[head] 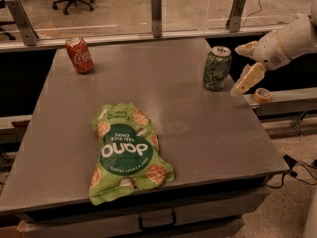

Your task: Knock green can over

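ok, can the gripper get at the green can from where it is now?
Probably yes. The gripper hangs just right of the green can in view, about level with it, nothing between them. The can stands upright near the table edge; cola can and chip bag lie far off.
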